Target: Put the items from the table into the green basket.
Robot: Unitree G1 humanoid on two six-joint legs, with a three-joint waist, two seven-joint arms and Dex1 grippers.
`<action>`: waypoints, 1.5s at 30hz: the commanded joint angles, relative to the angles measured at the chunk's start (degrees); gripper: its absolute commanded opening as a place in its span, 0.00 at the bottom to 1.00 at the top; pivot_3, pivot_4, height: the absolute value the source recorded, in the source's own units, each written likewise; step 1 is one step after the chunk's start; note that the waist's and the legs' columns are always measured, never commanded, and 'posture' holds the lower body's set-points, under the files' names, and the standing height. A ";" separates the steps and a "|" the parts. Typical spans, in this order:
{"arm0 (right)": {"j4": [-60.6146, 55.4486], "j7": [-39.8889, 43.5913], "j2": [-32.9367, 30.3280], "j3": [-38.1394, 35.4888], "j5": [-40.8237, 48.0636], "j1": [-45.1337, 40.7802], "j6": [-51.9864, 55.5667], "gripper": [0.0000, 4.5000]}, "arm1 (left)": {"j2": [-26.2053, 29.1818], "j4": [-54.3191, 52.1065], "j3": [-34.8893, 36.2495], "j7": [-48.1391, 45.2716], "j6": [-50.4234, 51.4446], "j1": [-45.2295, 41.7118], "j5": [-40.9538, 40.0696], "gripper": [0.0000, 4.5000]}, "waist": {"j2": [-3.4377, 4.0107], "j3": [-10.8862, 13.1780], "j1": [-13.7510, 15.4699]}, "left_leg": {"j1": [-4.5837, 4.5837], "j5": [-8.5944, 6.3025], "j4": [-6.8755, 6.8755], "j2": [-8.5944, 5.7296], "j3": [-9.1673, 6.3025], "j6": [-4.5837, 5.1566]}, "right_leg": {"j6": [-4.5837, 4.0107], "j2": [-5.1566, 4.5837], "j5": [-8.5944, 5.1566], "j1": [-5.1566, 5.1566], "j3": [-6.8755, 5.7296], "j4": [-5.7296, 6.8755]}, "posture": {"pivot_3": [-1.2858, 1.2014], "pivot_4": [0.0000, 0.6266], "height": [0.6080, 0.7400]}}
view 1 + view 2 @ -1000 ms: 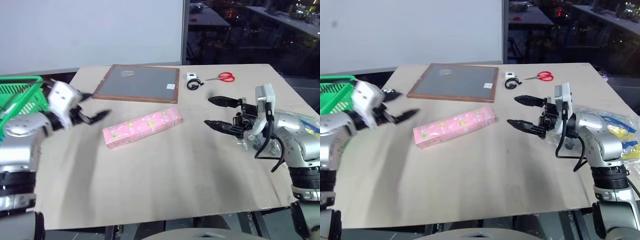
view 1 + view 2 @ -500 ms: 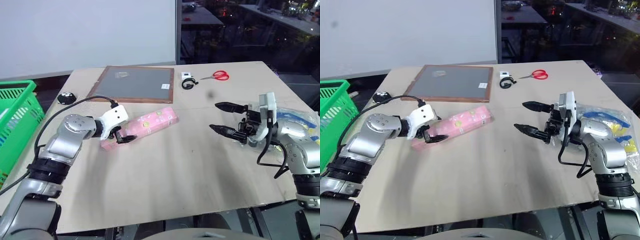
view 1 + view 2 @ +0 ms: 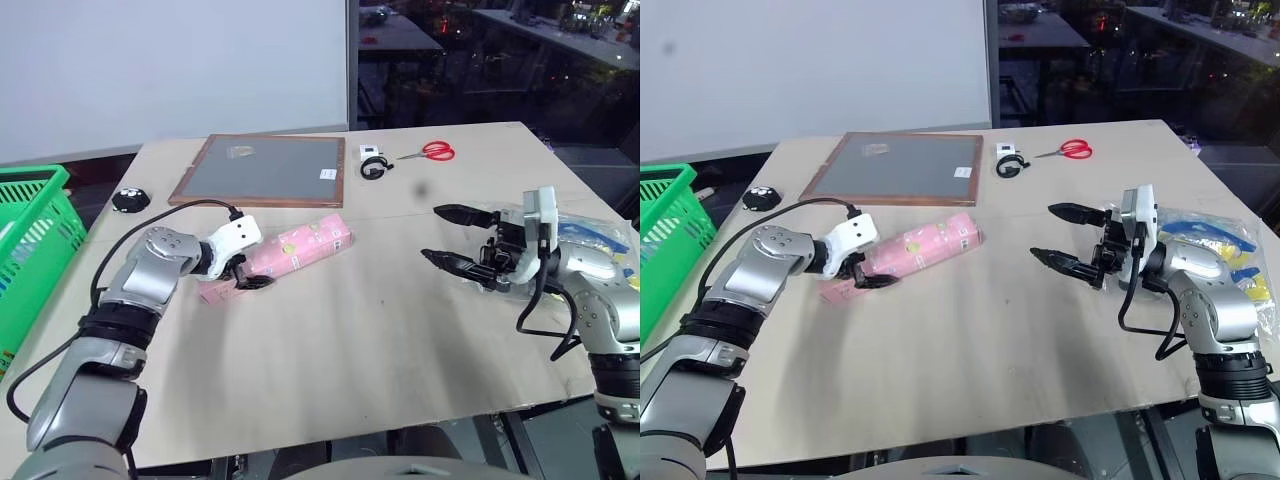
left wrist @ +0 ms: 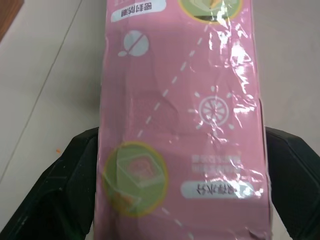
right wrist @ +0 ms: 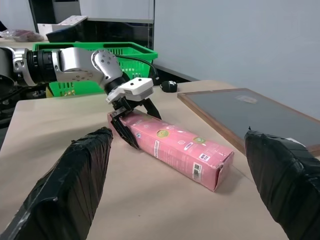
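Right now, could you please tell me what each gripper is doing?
Left gripper: fingers either side of the pink carton, grip uncertain.
Right gripper: open, empty.

A brown-framed grey board [image 3: 266,170] lies flat and serves as the landmark. Just off its right edge sits a small white block with a black ring [image 3: 374,163] beside it. Further right of that lie red-handled scissors [image 3: 431,152], handles pointing away from the board. Off the board's left corner, apart from it, rests a small round black object [image 3: 130,199]. Behind the board stands a pale wall panel [image 3: 170,70].
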 commanded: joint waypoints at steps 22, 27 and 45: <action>0.09 4.07 1.37 -1.38 6.06 -4.69 1.66 1.00 | 16.59 22.25 35.44 56.49 -12.26 -8.48 2.26 0.37 | -0.13 0.04 -1.85 | -0.01 -0.02 -0.26 0.02 -0.22 0.01 | -0.16 -0.07 0.12 -0.18 -0.19 0.04 | 0.53 0.00 1.00; 1.06 5.19 2.41 -1.37 6.97 -5.99 1.59 1.00 | 25.45 32.53 31.76 58.54 -15.07 -4.63 6.84 0.37 | -0.27 -0.03 0.92 | -0.20 -0.01 -0.23 -0.15 -0.31 0.00 | -0.14 -0.26 0.11 -0.18 -0.39 0.02 | 0.54 0.00 1.00; 0.37 5.22 2.01 -2.56 6.67 -3.32 1.24 1.00 | 11.10 13.63 36.41 29.00 -10.96 -1.63 -18.25 0.98 | -0.46 -0.50 4.11 | -0.08 0.17 -0.07 -0.12 -0.32 -0.27 | -0.17 -0.26 0.10 0.07 -0.53 0.03 | 0.53 0.00 1.00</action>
